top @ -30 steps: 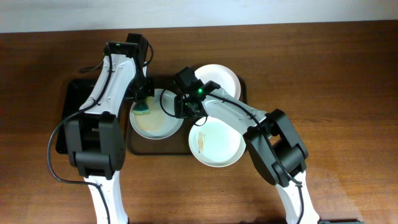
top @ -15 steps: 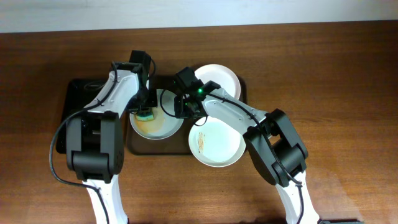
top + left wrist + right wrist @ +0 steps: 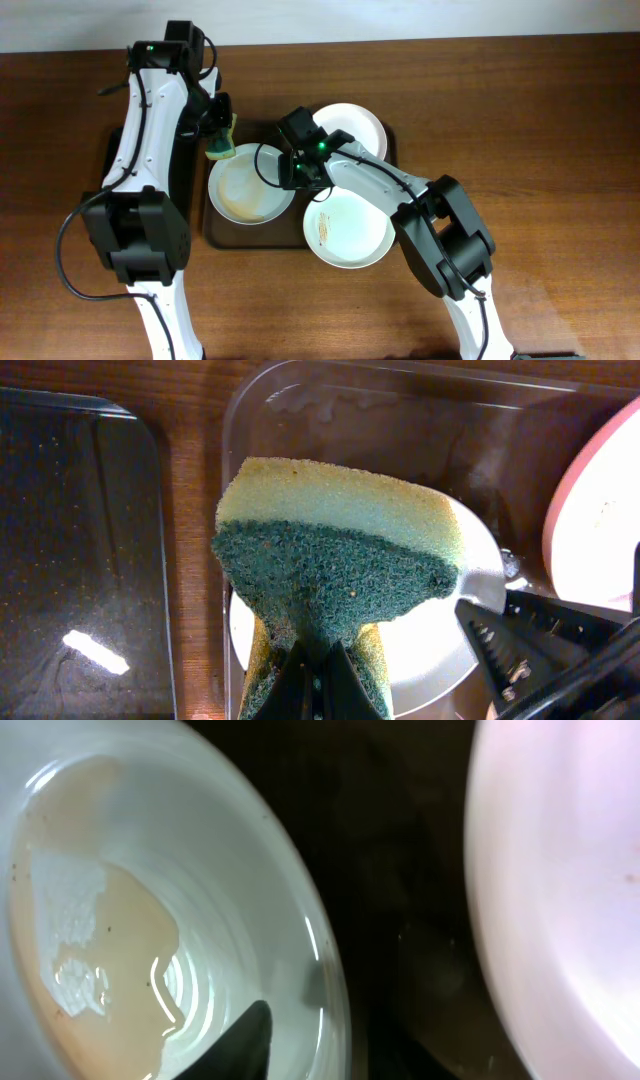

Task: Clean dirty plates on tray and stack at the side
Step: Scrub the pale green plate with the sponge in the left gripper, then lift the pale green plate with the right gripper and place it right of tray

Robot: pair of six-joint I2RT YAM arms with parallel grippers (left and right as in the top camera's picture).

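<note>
Three white plates lie on the dark brown tray [image 3: 224, 234]. The left plate [image 3: 248, 186] has a wet brownish film. The back plate [image 3: 352, 126] looks clean. The front plate [image 3: 350, 232] has an orange smear. My left gripper [image 3: 220, 132] is shut on a yellow-and-green sponge [image 3: 222, 146], held in the air over the tray's back left corner; the sponge [image 3: 340, 540] fills the left wrist view above the left plate [image 3: 460, 630]. My right gripper [image 3: 300, 172] is closing on the left plate's right rim [image 3: 325, 960], one finger inside, one outside.
A smaller black tray [image 3: 104, 165] lies left of the brown tray, partly under my left arm; it also shows in the left wrist view [image 3: 80, 560]. Bare wooden table [image 3: 540, 150] lies to the right and front.
My left gripper has lifted the sponge off the left plate and moved it back and to the left. My right gripper and the plates have stayed put.
</note>
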